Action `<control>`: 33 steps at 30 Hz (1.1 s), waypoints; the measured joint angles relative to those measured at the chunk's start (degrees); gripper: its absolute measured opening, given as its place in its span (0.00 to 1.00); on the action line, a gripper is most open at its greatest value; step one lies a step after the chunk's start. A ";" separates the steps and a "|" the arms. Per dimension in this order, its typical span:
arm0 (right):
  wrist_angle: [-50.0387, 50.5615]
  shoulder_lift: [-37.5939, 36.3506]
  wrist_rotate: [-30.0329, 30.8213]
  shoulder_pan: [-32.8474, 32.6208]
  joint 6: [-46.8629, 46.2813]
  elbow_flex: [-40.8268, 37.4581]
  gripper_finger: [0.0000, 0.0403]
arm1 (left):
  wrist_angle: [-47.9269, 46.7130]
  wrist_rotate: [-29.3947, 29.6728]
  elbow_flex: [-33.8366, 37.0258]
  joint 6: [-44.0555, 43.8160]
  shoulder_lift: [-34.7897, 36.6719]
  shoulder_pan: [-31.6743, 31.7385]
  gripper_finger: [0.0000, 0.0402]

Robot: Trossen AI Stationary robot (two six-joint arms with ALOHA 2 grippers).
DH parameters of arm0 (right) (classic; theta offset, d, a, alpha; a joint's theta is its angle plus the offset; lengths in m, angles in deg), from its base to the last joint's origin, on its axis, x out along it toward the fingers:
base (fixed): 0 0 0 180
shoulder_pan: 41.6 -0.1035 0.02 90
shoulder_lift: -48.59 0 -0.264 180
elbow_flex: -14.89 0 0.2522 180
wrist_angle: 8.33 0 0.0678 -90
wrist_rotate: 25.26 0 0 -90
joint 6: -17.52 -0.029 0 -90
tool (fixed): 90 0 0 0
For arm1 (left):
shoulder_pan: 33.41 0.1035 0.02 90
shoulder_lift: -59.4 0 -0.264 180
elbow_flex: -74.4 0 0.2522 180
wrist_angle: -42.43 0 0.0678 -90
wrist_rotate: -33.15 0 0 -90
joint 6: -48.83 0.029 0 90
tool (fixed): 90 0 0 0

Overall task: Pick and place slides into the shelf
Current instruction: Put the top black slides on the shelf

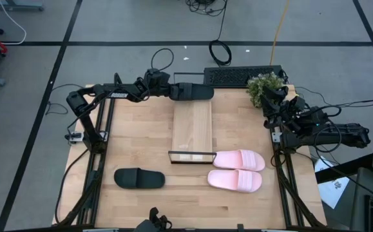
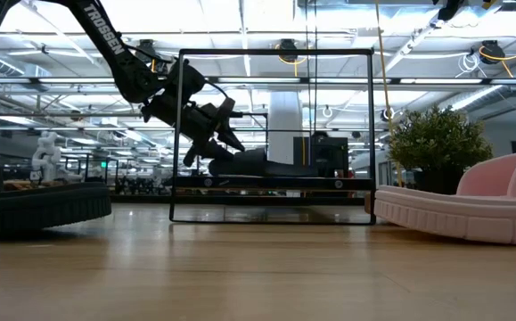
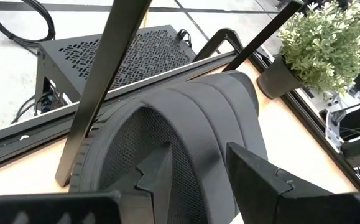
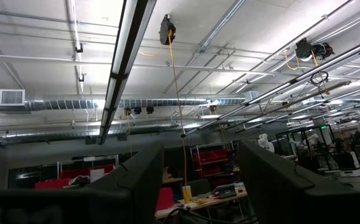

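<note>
My left gripper [image 1: 175, 91] reaches along the table's far edge and is shut on one black slide [image 1: 196, 92] at the far end of the shelf [image 1: 192, 125], a light-wood plank with a thin black frame [image 1: 191, 156] at its near end. The other black slide [image 1: 139, 178] lies sole-down on the table near the left front. The two pink slides [image 1: 239, 160] [image 1: 234, 180] lie side by side, right of the frame. My right arm [image 1: 302, 125] waits folded at the table's right edge, and its open gripper [image 4: 201, 186] points up at the ceiling. My left gripper holds the black slide by its wide strap [image 3: 204, 143], one finger [image 3: 158, 180] inside over the footbed and the other [image 3: 260, 180] outside the strap. The fingers come roughly level from the table's left. In the low view the slide [image 2: 266, 165] lies flat; whether it rests on anything, I cannot tell.
A potted plant [image 1: 263, 87] stands at the table's far right corner. A black perforated box [image 1: 241, 76] sits just beyond the far edge. A black frame bar [image 3: 105, 81] crosses close beside the held slide. Bare tabletop lies left of the plank.
</note>
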 joint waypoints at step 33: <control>-0.11 0.00 -0.02 0.00 -1.03 0.00 0.49 | -0.51 -6.85 0.04 -1.38 -0.04 1.60 0.36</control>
